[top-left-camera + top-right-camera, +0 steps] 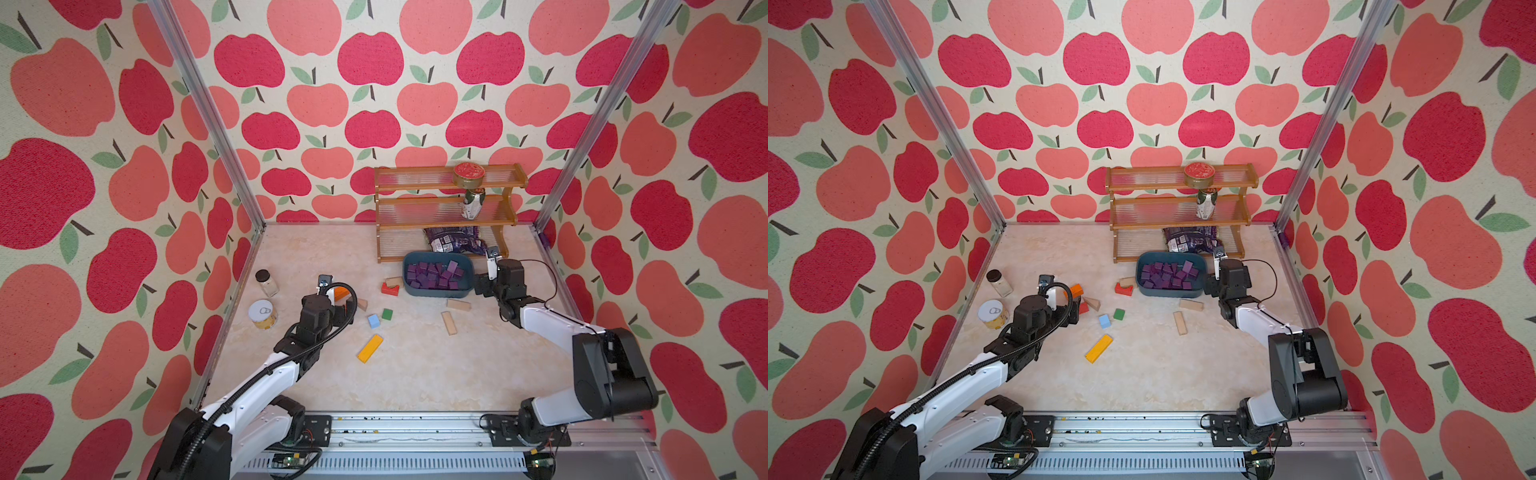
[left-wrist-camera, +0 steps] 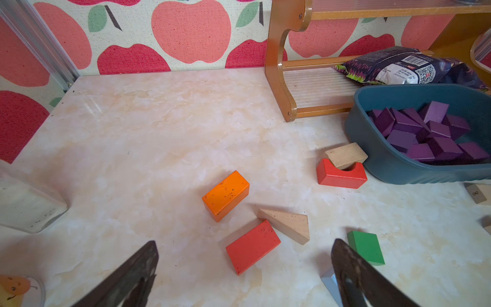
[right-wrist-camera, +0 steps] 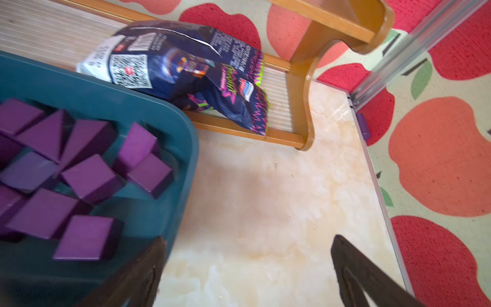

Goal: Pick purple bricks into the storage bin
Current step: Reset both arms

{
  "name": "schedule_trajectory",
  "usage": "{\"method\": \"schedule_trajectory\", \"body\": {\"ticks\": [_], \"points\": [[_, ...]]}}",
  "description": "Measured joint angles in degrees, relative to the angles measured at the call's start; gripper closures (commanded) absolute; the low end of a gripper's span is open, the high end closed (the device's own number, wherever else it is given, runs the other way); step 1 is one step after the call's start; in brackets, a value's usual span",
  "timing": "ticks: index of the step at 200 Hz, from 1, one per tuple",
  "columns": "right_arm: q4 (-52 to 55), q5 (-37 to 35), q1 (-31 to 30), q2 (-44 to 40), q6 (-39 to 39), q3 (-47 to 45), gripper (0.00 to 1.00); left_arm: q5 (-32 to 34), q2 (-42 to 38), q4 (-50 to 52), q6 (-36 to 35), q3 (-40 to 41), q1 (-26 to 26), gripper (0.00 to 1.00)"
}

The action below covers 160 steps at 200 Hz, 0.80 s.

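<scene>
The teal storage bin (image 1: 436,294) (image 1: 1169,293) stands in front of the wooden rack. A pile of purple bricks (image 1: 432,274) (image 1: 1167,275) lies inside it. My right gripper (image 3: 248,237) is open and empty, low over bare table just right of the storage bin (image 3: 159,106), one finger beside its wall; the purple bricks (image 3: 87,175) lie close by. Left of the middle, my left gripper (image 2: 245,242) is open and empty above loose coloured blocks. The storage bin (image 2: 398,170) and purple bricks (image 2: 425,138) sit ahead and to its right.
An orange block (image 2: 225,195), a red block (image 2: 252,249), a wooden wedge (image 2: 287,224), a green block (image 2: 366,247) and a red arch (image 2: 341,175) lie near my left gripper. Farther off are a yellow bar (image 1: 370,348), wooden planks (image 1: 449,323), a jar (image 1: 267,282), a tin (image 1: 263,314), the rack (image 1: 446,208) and a purple snack bag (image 1: 453,241).
</scene>
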<state>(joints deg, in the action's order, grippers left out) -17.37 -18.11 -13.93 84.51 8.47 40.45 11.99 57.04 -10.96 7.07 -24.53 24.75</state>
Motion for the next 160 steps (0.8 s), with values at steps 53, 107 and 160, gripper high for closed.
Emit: {"method": "schedule_trajectory", "body": {"ticks": [53, 107, 160], "points": [[-5.62, 1.70, 3.43, -0.09, 0.37, -4.00, 0.01, 0.02, 0.02, -0.02, -0.02, 0.00, -0.17, 0.01], [-17.64, 2.45, 5.07, 1.79, -1.05, -13.14, 0.01, 0.02, 1.14, -0.02, -0.02, 0.00, -0.26, 0.01], [-23.61, 2.08, 6.03, 2.32, -2.60, -13.70, 0.01, 0.02, 1.14, -0.02, -0.02, 0.00, -0.31, 0.01]]}}
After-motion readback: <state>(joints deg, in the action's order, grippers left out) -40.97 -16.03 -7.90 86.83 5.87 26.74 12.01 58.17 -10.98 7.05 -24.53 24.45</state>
